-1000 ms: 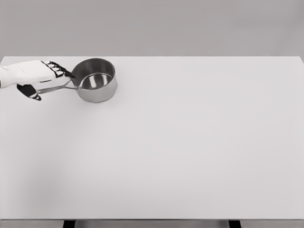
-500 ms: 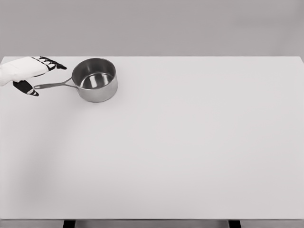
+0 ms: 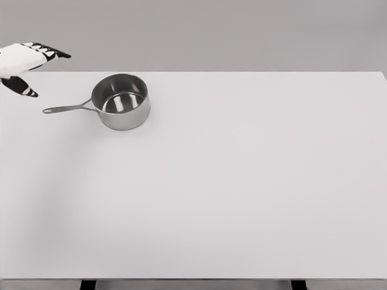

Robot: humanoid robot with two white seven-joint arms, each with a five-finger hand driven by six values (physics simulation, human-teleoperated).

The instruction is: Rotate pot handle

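A steel pot (image 3: 121, 101) stands upright on the white table (image 3: 242, 181) at the far left. Its thin handle (image 3: 66, 109) points left and lies free on the tabletop side. My left hand (image 3: 36, 69) hovers at the upper left edge of the head view, above and to the left of the handle tip, clear of it. Its fingers are spread and hold nothing. The right arm does not show.
The table's far edge runs just behind the pot, and its left edge lies close to the handle tip. A plain grey wall stands behind.
My left hand has let go of the handle and drawn back up and to the left. The pot stays where it was, handle pointing left.
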